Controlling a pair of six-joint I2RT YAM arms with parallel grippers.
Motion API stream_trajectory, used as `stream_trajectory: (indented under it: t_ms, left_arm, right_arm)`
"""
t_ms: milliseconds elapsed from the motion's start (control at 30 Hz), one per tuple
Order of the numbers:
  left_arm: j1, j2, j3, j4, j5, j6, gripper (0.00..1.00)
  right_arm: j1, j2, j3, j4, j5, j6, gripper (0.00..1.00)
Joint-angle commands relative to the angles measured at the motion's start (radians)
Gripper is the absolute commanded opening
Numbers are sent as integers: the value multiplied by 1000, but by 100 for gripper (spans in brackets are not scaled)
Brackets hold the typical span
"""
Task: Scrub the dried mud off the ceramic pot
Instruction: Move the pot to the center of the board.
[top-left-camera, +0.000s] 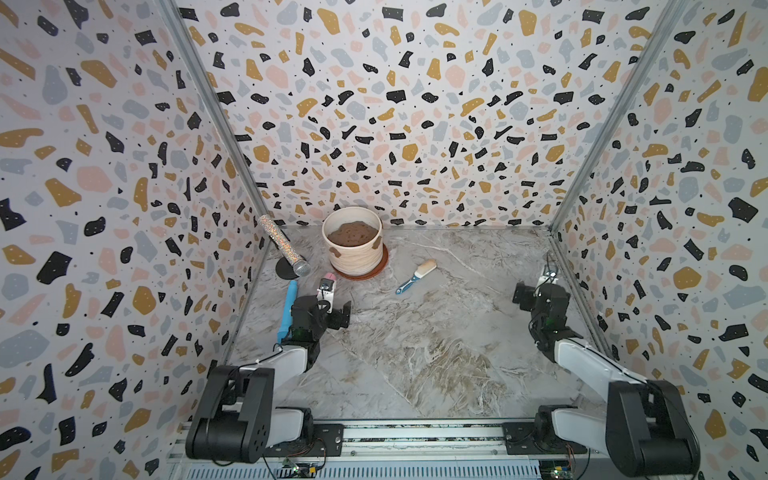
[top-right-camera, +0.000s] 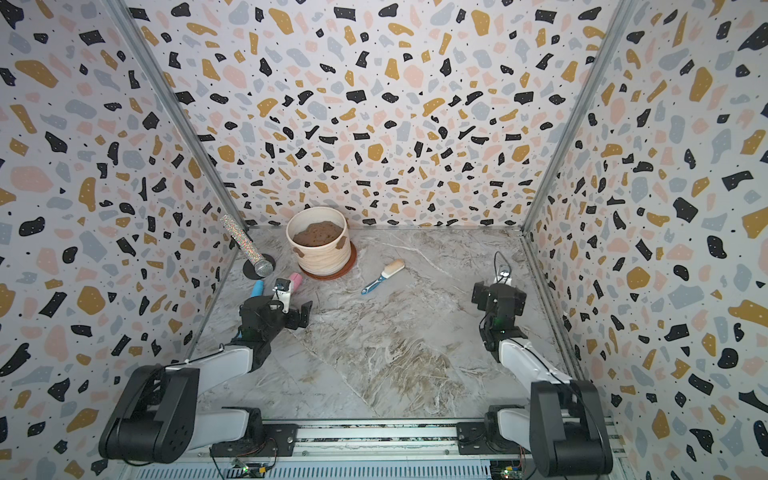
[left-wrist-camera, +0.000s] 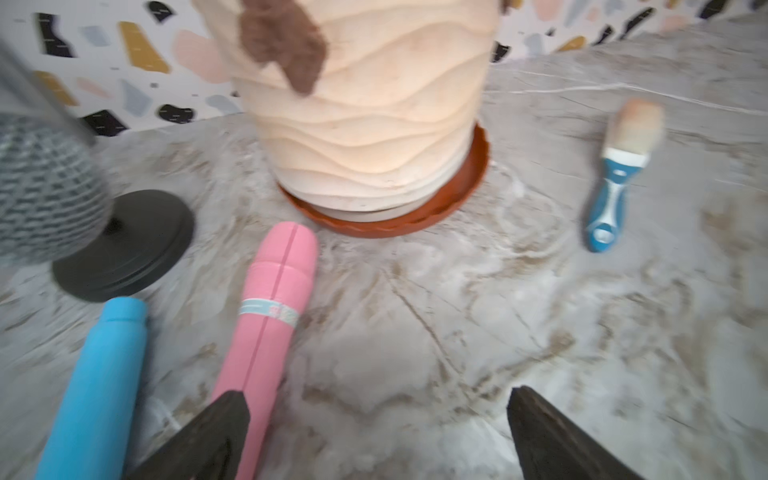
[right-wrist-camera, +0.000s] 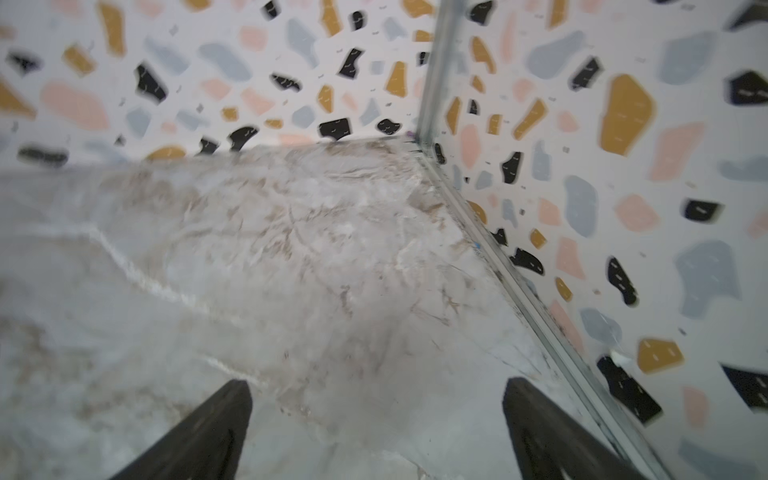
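The cream ribbed ceramic pot stands on a terracotta saucer by the back wall, heaped with dark soil. Brown dried mud blotches mark its outer wall. A blue-handled brush lies right of the pot. My left gripper hovers open in front of the pot, nothing between its fingers. Near the right wall my right gripper is open over bare table.
A pink tube and a blue tube lie beside the left gripper. A glittery cylinder leans on a black round stand at the left wall. Patterned walls enclose three sides.
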Motion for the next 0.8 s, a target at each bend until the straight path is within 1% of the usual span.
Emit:
stream_trajectory:
  t_ms: [0,33,67,133,200,233,267,300,333,400,467,500,567,667,767]
  left_arm:
    - [-4,-37,216,-474,231,134,100]
    - [-5,-40,278,-595,271,170,100]
    - [-5,-46,331,-728,302,228,100]
    - [-4,-65,432,-944,321,314,100]
    - [-4,-73,555,-1191,356,447,100]
    - [-4,-72,623,-1319,378,494,100]
    - [-3,-68,697,-1420,402,527,100]
    - [-3,-66,754,-1506,425,555,100]
    - [-3,-66,810,-1562,440,577,100]
    - [-3,-62,903,-1584,414,559,100]
    - [-3,-28,1002,-1559,344,507,100]
    - [-3,2,1051,-1551,315,491,100]
    - [-4,76,1150,-1567,274,506,100]
    - [-3,237,1328,-1614,238,511,100]
    - [-4,446,1535,-1688,197,523,100]
  right_arm:
    - [-3,-124,210,-719,237,548,100]
    - [-2,-144,227,-759,186,508,100]
    - [-2,-162,233,-752,108,459,100]
    - [-3,-176,246,-742,-50,386,100]
    - [0,-167,252,-709,-256,311,100]
    - [3,-153,245,-673,-402,269,100]
    - [17,-136,235,-625,-550,222,100]
    - [50,-116,228,-595,-645,183,100]
    - [108,-94,224,-583,-685,146,100]
    - [241,-57,212,-566,-729,38,100]
    - [366,-36,181,-518,-744,-55,100]
    - [417,-32,163,-480,-742,-84,100]
    - [491,-35,125,-399,-704,-106,100]
    - [570,-62,61,-221,-669,-130,100]
    - [667,-85,4,-42,-559,-162,100]
